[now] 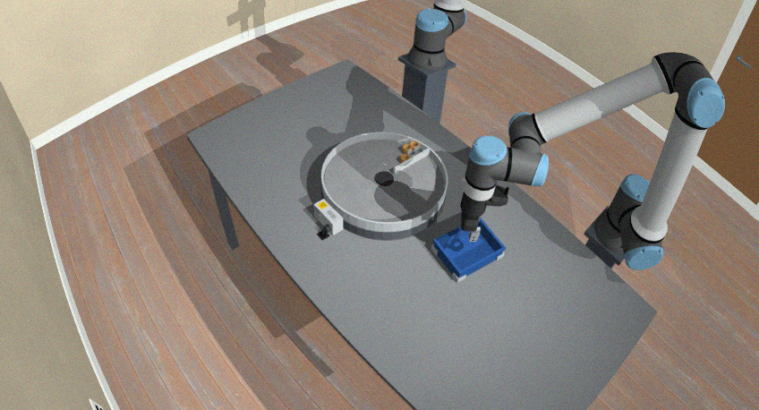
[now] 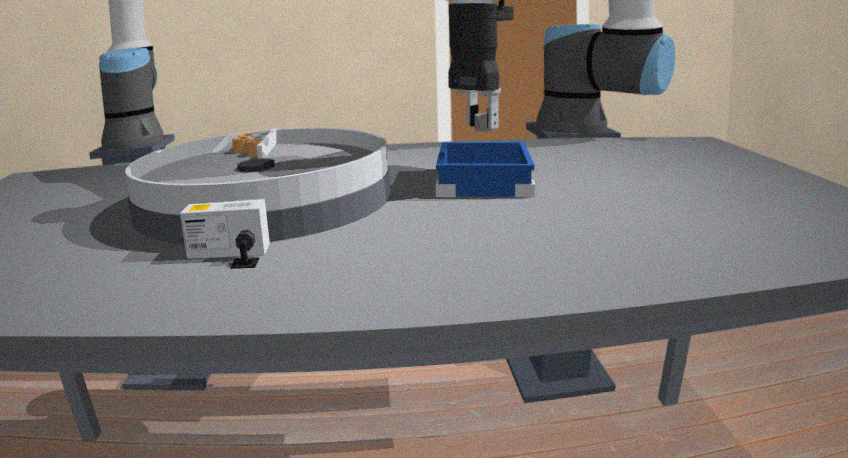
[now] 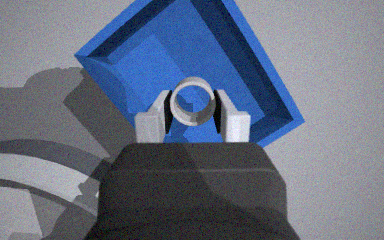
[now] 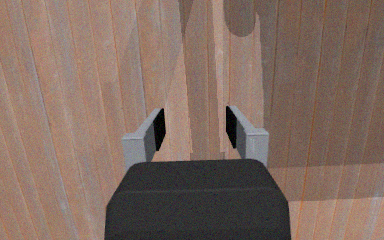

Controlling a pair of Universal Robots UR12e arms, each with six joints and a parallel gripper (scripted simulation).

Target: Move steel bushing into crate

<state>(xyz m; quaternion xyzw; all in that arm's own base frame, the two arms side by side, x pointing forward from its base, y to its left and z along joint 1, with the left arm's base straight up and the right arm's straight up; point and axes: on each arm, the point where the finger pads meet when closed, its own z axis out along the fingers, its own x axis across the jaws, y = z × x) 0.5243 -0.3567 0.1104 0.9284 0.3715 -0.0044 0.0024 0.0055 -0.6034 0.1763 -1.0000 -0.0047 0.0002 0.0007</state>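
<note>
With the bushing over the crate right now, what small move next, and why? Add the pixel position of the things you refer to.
Probably lower the left pincer (image 1: 473, 236) (image 2: 483, 123) (image 3: 193, 103) gently, keeping its grip: the steel bushing (image 2: 480, 121) (image 3: 193, 121) hangs above the crate (image 1: 461, 268) (image 2: 484, 181) (image 3: 266, 65), which sits level within its corner guides (image 1: 458, 277) (image 2: 445, 189).

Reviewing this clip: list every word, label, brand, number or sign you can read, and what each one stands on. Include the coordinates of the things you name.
No word, brand or number can be read for certain.
White box (image 1: 331, 220) (image 2: 249, 221) by the turntable (image 1: 384, 226) (image 2: 321, 183), front label: dark printed lines and what looks like a barcode, too blurred to read.
Same box, top: a plain yellow patch and faint grey print, too small to read.
Blue crate (image 1: 464, 265) (image 2: 484, 181) (image 3: 266, 75): no text visible.
</note>
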